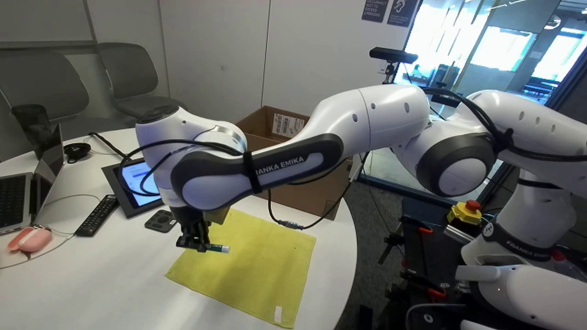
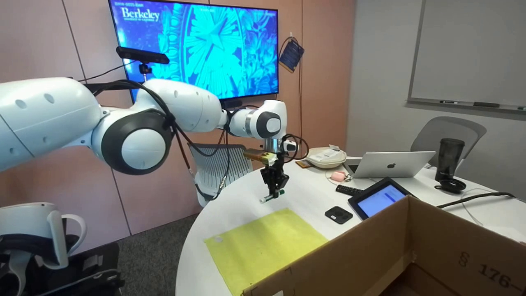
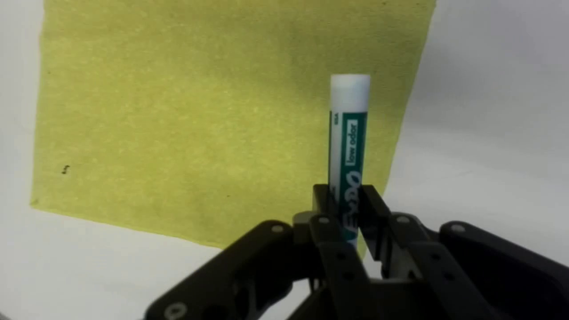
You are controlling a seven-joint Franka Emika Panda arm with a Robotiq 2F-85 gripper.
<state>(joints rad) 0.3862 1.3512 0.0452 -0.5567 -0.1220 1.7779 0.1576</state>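
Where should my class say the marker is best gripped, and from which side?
I'd probably grip the marker around its middle, from above, closing across its long sides: it is slim, straight and roughly level, with the table below. The gripper, pointing down, clasps it that way across, leaving the white end exposed.

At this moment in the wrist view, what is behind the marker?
Behind the marker lies a yellow cloth on the white tabletop. The marker hides a strip of the cloth; what lies behind the gripper cannot be seen.
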